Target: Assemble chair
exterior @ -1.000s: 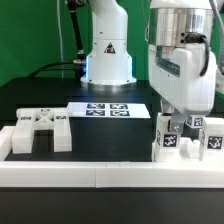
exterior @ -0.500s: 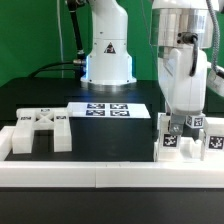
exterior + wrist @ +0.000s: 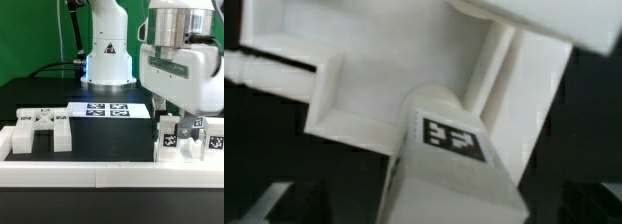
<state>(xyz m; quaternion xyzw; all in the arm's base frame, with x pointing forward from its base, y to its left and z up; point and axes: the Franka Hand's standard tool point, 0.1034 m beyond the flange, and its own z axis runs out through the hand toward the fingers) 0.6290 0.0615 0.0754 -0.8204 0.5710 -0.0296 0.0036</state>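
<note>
Wrist housing (image 3: 180,65) has rolled since a second ago: it was narrow-on to the exterior view, now broadside. Pincer (image 3: 172,112) stays at the same spot and height, so this is a twist in place with no travel. The chair (image 3: 168,143), a partly built cluster of white tagged blocks, sits directly under the pincer and looks unmoved.

Judgement: this reads as a screw-in turn on an upright piece, or a re-aim before a grasp. I can't tell which. Either way the task is mid-way, not near done.

Pincer state: open. In the exterior view the fingers are partly hidden by the housing and the blocks, and in the wrist view they are blurred at the frame edge. No contact is readable.

The wrist view shows a tagged block (image 3: 446,150) running straight out from between the jaws. A slab (image 3: 367,90) lies just past it, touching or nearly so.

Arm pose: the forearm comes down steeply, the wrist is vertical, and the pincer points straight down at the counter (image 3: 40,100).

Farther out:
- The border rail (image 3: 100,172) runs along the near side of the chair.
- A flat piece (image 3: 38,130) with tags lies well apart from the pincer, toward the exterior view's left, against the rail and not yet joined.
- The marker board (image 3: 110,109) lies beyond, between the pincer and the arm base (image 3: 107,55).
</note>
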